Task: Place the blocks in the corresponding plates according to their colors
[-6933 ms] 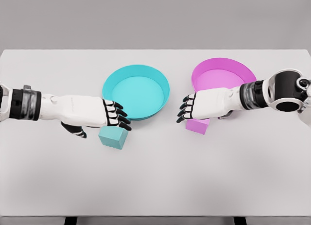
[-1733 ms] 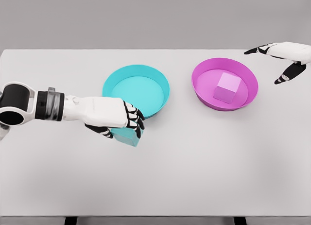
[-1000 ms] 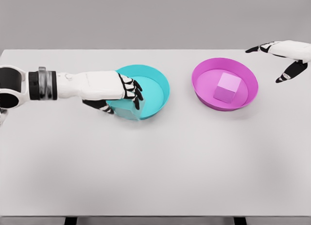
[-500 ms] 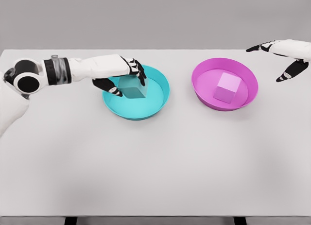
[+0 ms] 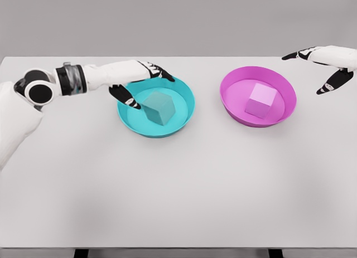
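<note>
My left hand (image 5: pixel 136 79), fingers spread & empty, just beside teal block (image 5: pixel 159 107) in teal plate (image 5: pixel 187 105); release step, next: retract arm.

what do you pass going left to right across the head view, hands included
left hand → teal block inside the teal plate → pink plate with the pink block in it → right hand

One head camera looks steeply down from the near edge across the whole white table (image 5: pixel 178 185).
</note>
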